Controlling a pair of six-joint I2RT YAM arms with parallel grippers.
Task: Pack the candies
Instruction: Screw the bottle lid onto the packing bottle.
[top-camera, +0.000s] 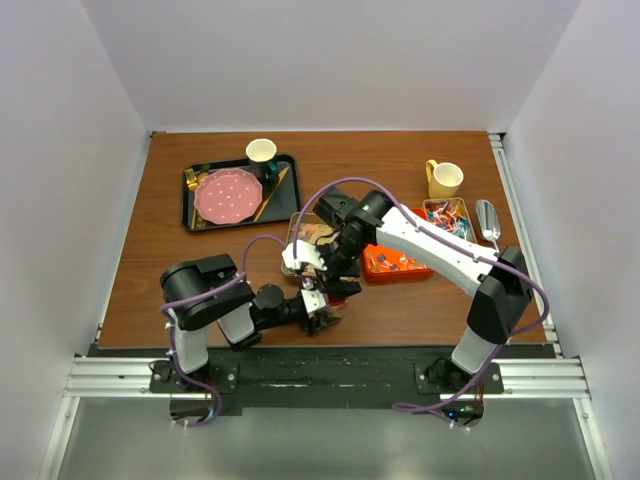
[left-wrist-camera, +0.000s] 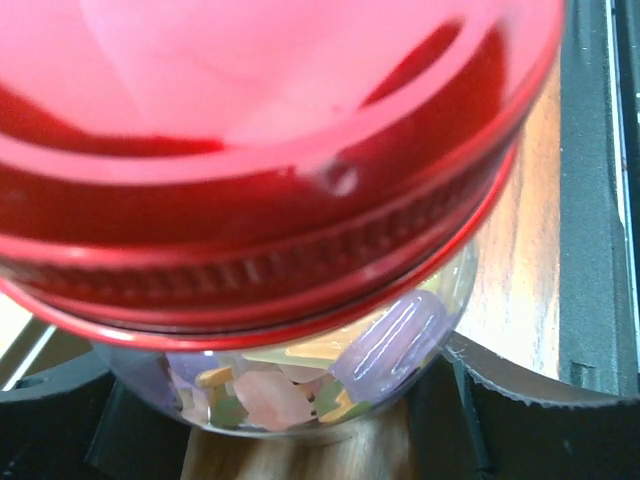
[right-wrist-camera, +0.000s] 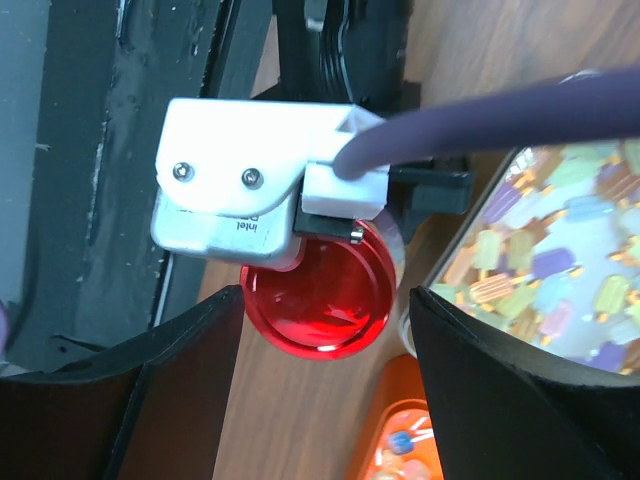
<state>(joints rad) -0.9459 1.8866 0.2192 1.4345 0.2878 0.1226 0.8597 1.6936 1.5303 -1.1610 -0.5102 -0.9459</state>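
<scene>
- My left gripper (left-wrist-camera: 285, 425) is pressed onto the jar (left-wrist-camera: 300, 385) from both sides, just under its red lid (left-wrist-camera: 260, 150), with the ridged fingers (left-wrist-camera: 500, 400) against the glass.
- Pastel candies (left-wrist-camera: 270, 395) lie inside the jar, up against its wall.
- My right gripper (right-wrist-camera: 325, 310) hangs above the lid with its fingers spread wide, one past each side of the lid's rim and touching nothing.
- My left wrist camera (right-wrist-camera: 250, 190) overhangs one edge of the lid.
- The black rail (left-wrist-camera: 590, 200) at the table's near edge runs just beside the jar.
- A popsicle-print box (right-wrist-camera: 560, 250) sits close on the jar's far side.
- An orange tray (top-camera: 372, 268) lies near the jar's right, and wrapped candies (top-camera: 447, 216) lie farther that way.
- The widest bare stretch of table (top-camera: 150, 270) lies left of the jar.
</scene>
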